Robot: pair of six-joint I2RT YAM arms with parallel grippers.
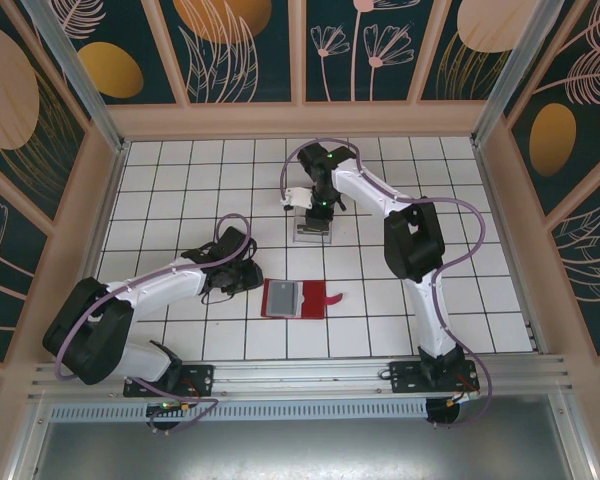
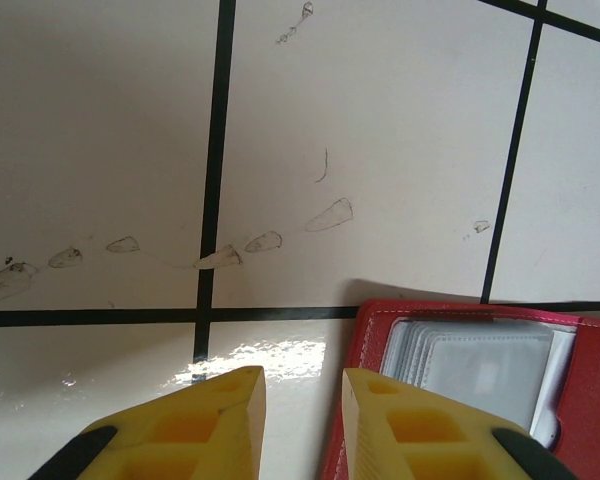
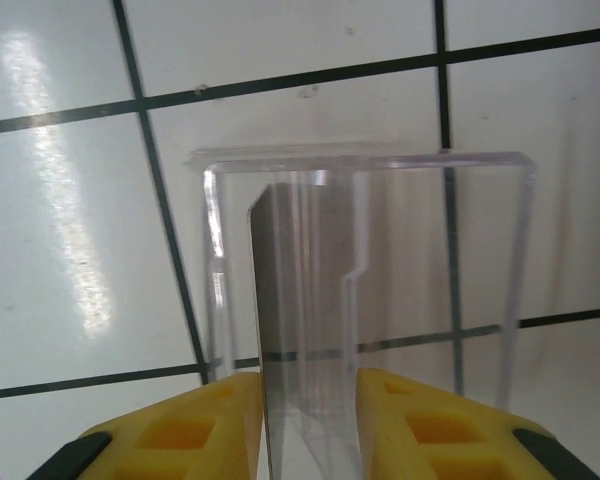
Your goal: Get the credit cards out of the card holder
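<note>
A white tiled bench [image 1: 180, 170] with black grid lines, boxed in by peach-framed walls [image 1: 300, 118] on three sides. Out in the middle lies the red wallet [image 1: 298, 300], open and flat, its tab [image 1: 332, 297] poking off the right edge. A grey stack of cards [image 2: 480, 365] sits in its pocket, set in from the red border.

The left tool [image 1: 252, 276] hangs right at the wallet's left edge. From its wrist camera, the yellow fingers [image 2: 220, 410] stand a little apart with nothing between them. One is over bare tile and the other is just at the wallet's rim. Ahead of it the tile is open, marked by a trail of small smudges [image 2: 265, 241].

Farther back, well apart from the wallet, the right tool [image 1: 315, 215] is over the clear tray [image 3: 480, 250]. Its fingers [image 3: 410, 420] are held apart, and a grey card [image 3: 300, 300] fills the gap, standing inside the tray's walls with a clipped top corner showing. The fingers are merely flanking that card, not gripping it. The tray's far rim runs straight across, close beyond the card.

There is plenty of free tile to the right of the wallet and along the back left. The right arm's elbow takes up the space farther right of the tray.
</note>
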